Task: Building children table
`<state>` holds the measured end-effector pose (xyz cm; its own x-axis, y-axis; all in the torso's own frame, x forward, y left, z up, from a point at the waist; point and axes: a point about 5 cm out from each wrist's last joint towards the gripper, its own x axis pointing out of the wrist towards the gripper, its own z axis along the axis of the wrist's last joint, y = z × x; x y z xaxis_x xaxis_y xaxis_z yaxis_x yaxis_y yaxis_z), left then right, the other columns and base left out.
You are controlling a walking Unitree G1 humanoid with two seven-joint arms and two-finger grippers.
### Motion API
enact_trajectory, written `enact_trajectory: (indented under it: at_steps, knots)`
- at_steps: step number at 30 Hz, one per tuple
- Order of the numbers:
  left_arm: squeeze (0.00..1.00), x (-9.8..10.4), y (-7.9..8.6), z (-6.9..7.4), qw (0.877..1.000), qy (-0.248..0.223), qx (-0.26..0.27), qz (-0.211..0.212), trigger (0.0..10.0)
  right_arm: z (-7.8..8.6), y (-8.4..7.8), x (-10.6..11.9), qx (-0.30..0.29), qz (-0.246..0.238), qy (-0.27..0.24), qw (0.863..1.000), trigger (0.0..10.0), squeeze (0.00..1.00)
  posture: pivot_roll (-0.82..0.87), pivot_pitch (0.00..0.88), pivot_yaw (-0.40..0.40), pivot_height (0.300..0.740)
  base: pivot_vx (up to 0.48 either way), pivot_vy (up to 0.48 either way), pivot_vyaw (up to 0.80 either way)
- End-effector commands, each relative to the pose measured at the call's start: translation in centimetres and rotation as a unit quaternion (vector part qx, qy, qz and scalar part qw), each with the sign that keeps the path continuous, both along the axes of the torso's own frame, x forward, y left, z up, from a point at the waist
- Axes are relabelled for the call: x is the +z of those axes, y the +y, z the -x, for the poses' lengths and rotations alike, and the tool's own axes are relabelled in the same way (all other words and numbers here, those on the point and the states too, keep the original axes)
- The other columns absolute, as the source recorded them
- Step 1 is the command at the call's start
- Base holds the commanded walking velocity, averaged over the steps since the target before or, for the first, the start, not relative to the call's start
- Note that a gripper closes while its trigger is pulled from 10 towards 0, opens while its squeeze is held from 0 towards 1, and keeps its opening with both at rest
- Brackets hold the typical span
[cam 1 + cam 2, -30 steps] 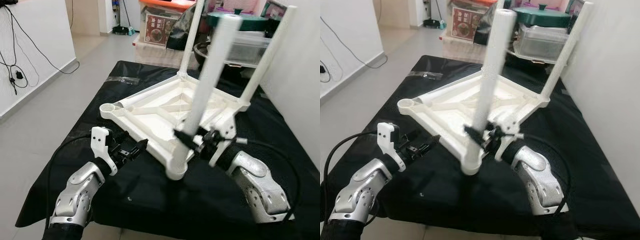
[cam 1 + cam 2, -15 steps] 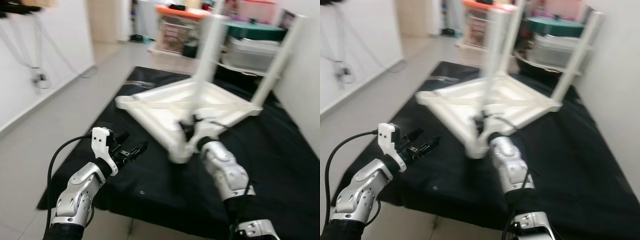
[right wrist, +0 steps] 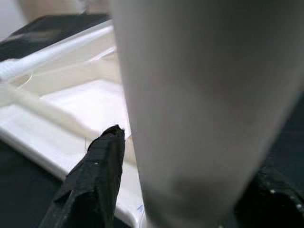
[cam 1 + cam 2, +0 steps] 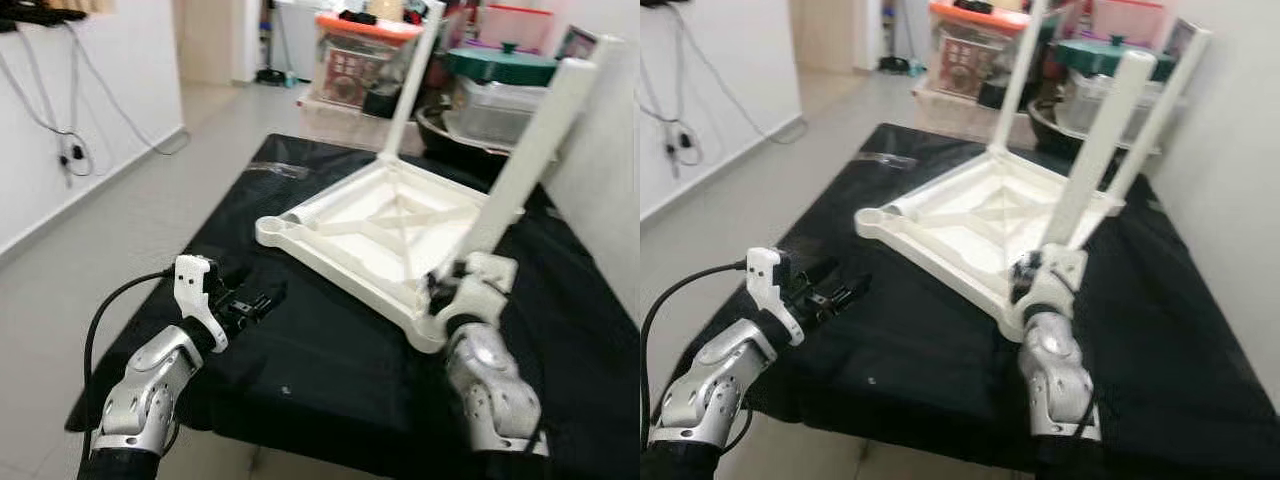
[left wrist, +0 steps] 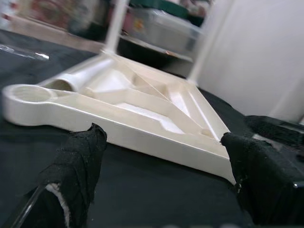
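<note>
Compared with one second ago, the white leg (image 4: 520, 165) in the right hand (image 4: 447, 298) has swung from the near middle corner over to the right, and the camera has also shifted. The upside-down children table (image 4: 385, 225) lies on the black-covered desk (image 4: 300, 350), with other legs already standing up at its far corners. The right hand holds the leg close to its foot, at the near corner socket. The left hand (image 4: 252, 303) hovers just beside the tabletop edge, fingers (image 5: 78, 156) spread wide and holding nothing. I judge the step is seating this leg; next it probably needs a straight push or twist, and the free socket (image 4: 272, 226) remains.
</note>
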<state>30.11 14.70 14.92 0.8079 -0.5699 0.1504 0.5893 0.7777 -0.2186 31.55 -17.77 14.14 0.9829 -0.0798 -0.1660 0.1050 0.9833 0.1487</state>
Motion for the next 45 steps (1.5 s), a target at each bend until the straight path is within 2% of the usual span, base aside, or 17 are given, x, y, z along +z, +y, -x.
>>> enact_trajectory:
  at_steps: [1,7,8,15,17,21,22,23,26,28,32,36,37,38,40,41,45]
  knots:
    - [0.0,-0.2,-0.2,0.0,1.0,0.006,-0.006,0.0,10.0,-1.2,0.0,2.9,0.053,-0.013,-0.067,0.996,10.0,0.0,0.03,0.0,-0.102,0.74,0.0,0.0,0.0]
    - [0.0,-0.2,-0.2,0.0,1.0,0.004,-0.003,0.003,10.0,-0.9,1.7,4.1,0.248,0.006,-0.129,0.96,10.0,0.0,0.03,0.0,-0.109,0.74,0.0,0.0,0.0]
    - [0.0,-0.2,-0.4,0.0,1.0,0.004,-0.004,0.002,10.0,-0.5,3.0,3.6,0.329,0.025,-0.133,0.934,10.0,0.0,0.04,0.0,-0.113,0.74,0.0,0.0,0.0]
    - [0.0,-0.3,-0.5,0.0,1.0,0.004,-0.004,0.001,10.0,-0.5,5.2,2.5,0.423,0.075,-0.133,0.893,10.0,0.0,0.06,0.0,-0.127,0.74,0.0,0.0,0.0]
    - [0.0,-0.3,-0.6,0.1,1.0,0.003,-0.003,-0.001,10.0,-0.4,6.1,1.8,0.462,0.084,-0.127,0.874,3.5,0.0,0.07,0.0,-0.135,0.74,0.0,0.0,0.0]
    - [0.0,-0.4,-0.6,0.1,1.0,0.003,-0.001,-0.001,10.0,-0.2,6.4,1.4,0.488,0.083,-0.117,0.861,3.3,0.0,0.07,0.0,-0.14,0.74,0.0,0.0,0.0]
    - [0.0,-0.3,-0.5,0.2,1.0,0.002,0.001,-0.001,10.0,-0.5,6.3,1.4,0.468,0.092,-0.116,0.871,0.0,0.0,0.07,0.0,-0.139,0.74,0.0,0.0,0.0]
    - [0.0,-0.3,-0.5,0.2,1.0,0.002,0.001,-0.001,10.0,-0.5,6.3,1.4,0.468,0.092,-0.116,0.871,0.0,0.0,0.07,0.0,-0.139,0.74,0.0,0.0,0.0]
    - [0.0,-0.2,-0.4,0.3,1.0,0.002,0.002,0.008,10.0,-3.1,3.0,-0.1,0.209,0.108,-0.047,0.971,0.0,0.0,0.06,0.0,-0.139,0.74,0.0,0.0,0.0]
    - [0.0,-0.2,-0.4,0.3,1.0,0.002,0.001,0.007,10.0,-3.3,1.2,-0.8,0.105,0.093,-0.013,0.99,0.0,0.0,0.05,0.0,-0.134,0.74,0.0,0.0,0.0]
    - [0.0,-0.1,-0.4,0.3,1.0,0.002,0.001,0.007,10.0,-0.5,-4.2,-4.2,-0.155,0.067,0.096,0.981,0.0,0.0,0.05,0.0,-0.131,0.74,0.0,0.0,0.0]
    - [0.0,-0.1,-0.4,0.3,1.0,0.002,-0.001,0.005,10.0,1.5,-5.0,-4.9,-0.2,0.075,0.116,0.97,0.0,0.0,0.03,0.0,-0.117,0.74,0.0,0.0,0.0]
    - [0.0,-0.1,-0.3,0.3,1.0,0.001,-0.001,0.004,10.0,2.3,-4.5,-4.7,-0.188,0.066,0.112,0.973,2.6,0.0,0.03,0.0,-0.111,0.74,0.0,0.0,0.0]
    - [0.0,-0.1,-0.3,0.3,1.0,0.002,-0.002,0.004,10.0,2.6,-3.7,-4.6,-0.163,0.059,0.108,0.979,9.9,0.0,0.02,0.0,-0.109,0.74,0.0,0.0,0.0]
    - [0.0,-0.1,-0.2,0.3,1.0,0.003,-0.002,0.005,10.0,2.7,-3.0,-4.3,-0.131,0.058,0.101,0.985,10.0,0.0,0.02,0.0,-0.107,0.74,0.0,0.0,0.0]
    - [0.0,-0.1,-0.3,0.2,1.0,0.003,-0.004,0.002,10.0,2.4,-2.4,-3.1,-0.103,0.057,0.054,0.992,10.0,1.0,0.03,0.0,-0.105,0.74,0.0,0.0,0.0]
    - [0.0,-0.1,-0.2,0.1,1.0,0.003,-0.005,0.001,10.0,1.4,-1.4,-0.7,-0.023,0.028,-0.028,0.999,10.0,1.0,0.03,0.0,-0.106,0.74,0.0,0.0,0.0]
